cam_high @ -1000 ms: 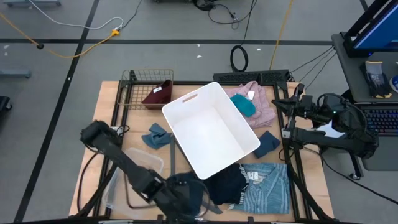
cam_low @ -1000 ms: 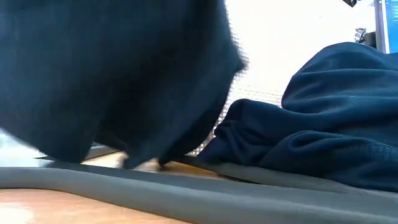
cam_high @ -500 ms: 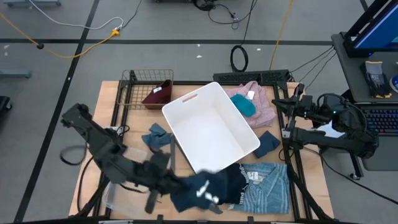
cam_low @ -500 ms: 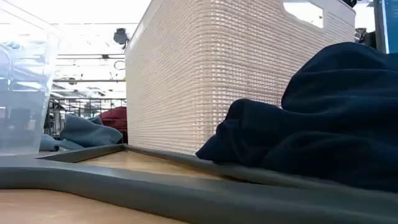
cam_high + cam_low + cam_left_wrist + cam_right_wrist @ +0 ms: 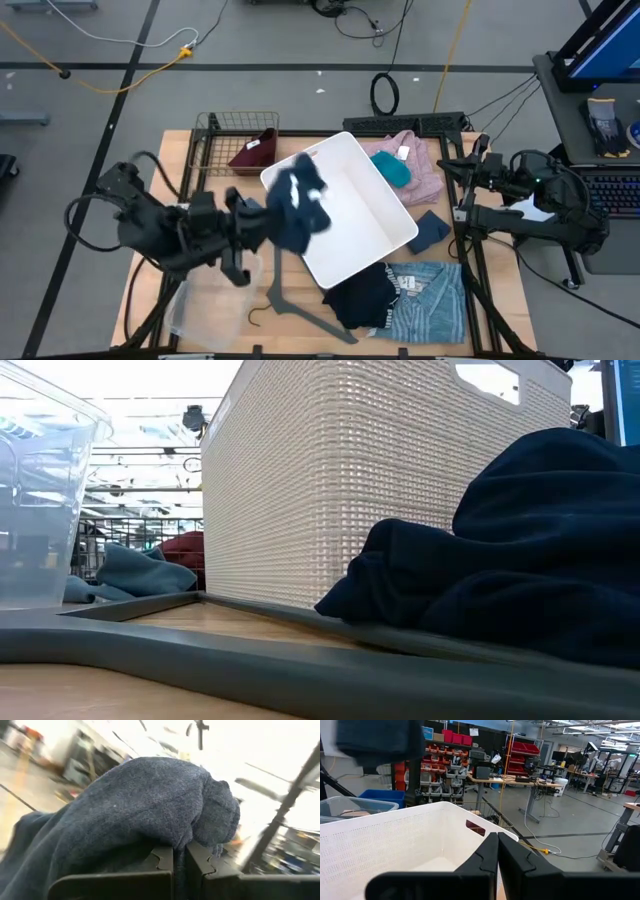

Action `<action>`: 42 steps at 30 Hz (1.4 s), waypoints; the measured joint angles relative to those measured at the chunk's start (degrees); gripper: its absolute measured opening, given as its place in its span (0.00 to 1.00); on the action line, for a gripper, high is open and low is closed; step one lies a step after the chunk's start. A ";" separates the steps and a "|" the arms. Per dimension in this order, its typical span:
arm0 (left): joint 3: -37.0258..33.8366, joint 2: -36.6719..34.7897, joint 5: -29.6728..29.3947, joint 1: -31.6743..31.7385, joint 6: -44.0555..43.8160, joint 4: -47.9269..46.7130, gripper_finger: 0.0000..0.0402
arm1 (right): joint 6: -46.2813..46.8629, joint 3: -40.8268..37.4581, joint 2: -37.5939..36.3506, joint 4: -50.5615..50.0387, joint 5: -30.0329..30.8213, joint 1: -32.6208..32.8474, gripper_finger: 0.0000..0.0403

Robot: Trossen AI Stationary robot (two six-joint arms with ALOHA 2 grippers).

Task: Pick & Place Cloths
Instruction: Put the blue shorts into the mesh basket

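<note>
High view, left gripper (image 5: 262, 222): clamped on navy cloth (image 5: 298, 205), raised over white basket (image 5: 390, 240) rim;
Right gripper (image 5: 497, 851): closed, empty, parked at table's right edge

The wooden table (image 5: 170, 160) bears a white basket (image 5: 345, 215), cloths (image 5: 425, 295) and a hanger (image 5: 290, 305).
</note>
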 joint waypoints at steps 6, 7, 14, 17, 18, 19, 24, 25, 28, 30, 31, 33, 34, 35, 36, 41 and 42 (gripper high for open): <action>0.00 -0.41 -15.96 -0.02 18.27 6.71 0.01 | 0.00 -0.02 0.00 0.00 0.00 0.00 0.01; 0.00 -0.76 -19.03 -0.01 20.79 6.73 0.01 | 0.00 -0.02 0.00 0.00 0.00 0.00 0.01; 0.00 -4.38 -31.54 2.50 30.60 6.87 0.01 | 0.00 -0.02 0.00 0.02 0.02 0.01 0.01; 0.00 -6.85 -32.65 4.44 34.85 6.83 0.01 | 0.00 -0.02 0.00 0.00 0.02 0.00 0.01; 0.00 -7.86 -32.69 5.17 36.18 6.85 0.01 | 0.00 -0.02 0.00 0.00 0.01 0.01 0.01; 0.00 -8.79 -32.75 6.00 37.46 6.87 0.01 | -0.01 -0.02 0.00 0.00 0.02 0.01 0.01; 0.00 -13.21 -32.78 12.08 44.12 6.23 0.01 | -0.02 -0.02 0.00 0.00 0.02 0.00 0.01; 0.00 -14.09 -32.78 13.38 45.40 6.01 0.01 | -0.07 -0.02 0.00 0.00 0.02 0.00 0.01; 0.00 -16.33 -32.80 17.46 49.21 5.96 0.01 | -0.22 -0.02 0.00 0.00 0.02 0.01 0.01; 0.02 -17.30 -32.80 20.12 51.39 5.62 0.01 | -0.22 -0.02 0.00 0.00 0.02 0.01 0.01; 0.02 -17.65 -32.80 21.45 52.26 4.95 0.01 | -0.22 -0.02 0.00 0.00 0.03 0.00 0.01; 0.02 -18.06 -32.80 23.83 52.82 2.78 0.01 | -0.22 -0.02 0.00 0.00 0.03 0.01 0.01; 0.02 -18.14 -32.78 25.02 52.81 1.28 0.01 | -0.22 -0.02 0.00 0.00 0.03 0.01 0.01; 0.02 -18.13 -32.78 26.14 52.59 -0.34 0.01 | -0.22 -0.02 0.00 0.00 0.04 0.02 0.01; 0.02 -18.11 -32.76 27.28 52.19 -2.00 0.01 | -0.22 -0.02 0.00 0.00 0.04 0.02 0.01; 0.02 -17.09 -32.43 32.85 48.96 -9.61 0.01 | -0.22 -0.02 0.00 0.00 0.04 0.00 0.01; 0.02 -16.70 -32.36 33.96 48.40 -10.99 0.01 | -0.22 -0.02 0.00 0.00 0.04 0.00 0.01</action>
